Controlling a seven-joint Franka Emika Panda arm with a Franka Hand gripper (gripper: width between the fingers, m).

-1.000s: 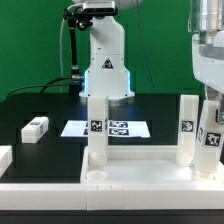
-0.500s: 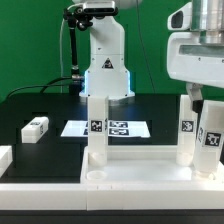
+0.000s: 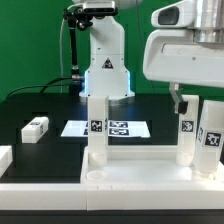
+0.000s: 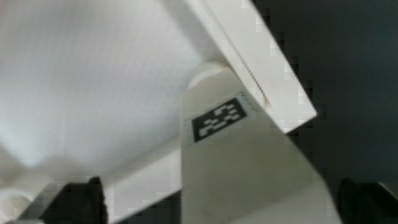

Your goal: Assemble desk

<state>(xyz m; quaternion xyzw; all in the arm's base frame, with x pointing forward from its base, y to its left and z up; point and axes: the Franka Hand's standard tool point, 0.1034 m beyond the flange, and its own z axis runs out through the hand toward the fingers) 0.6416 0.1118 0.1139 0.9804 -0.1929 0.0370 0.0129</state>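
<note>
The white desk tabletop [image 3: 135, 166] lies at the front. Three tagged white legs stand upright in it: one on the exterior view's left [image 3: 97, 125] and two on its right [image 3: 187, 130] [image 3: 212, 135]. A fourth leg [image 3: 35, 127] lies loose on the black table. My gripper [image 3: 179, 100] hangs just above the right legs, open and empty. In the wrist view the gripper [image 4: 214, 203] has its dark fingertips [image 4: 80, 200] far apart, on either side of a tagged leg [image 4: 222, 150] below, beside the tabletop [image 4: 89, 80].
The marker board [image 3: 105, 128] lies flat behind the tabletop. The robot's base [image 3: 103, 60] stands at the back. A low white rail [image 3: 40, 190] runs along the front, and a white block [image 3: 4, 157] sits at the left edge.
The arm has swung from the far right edge toward the exterior view's left and now covers more of the upper right. The legs and tabletop have not moved.
</note>
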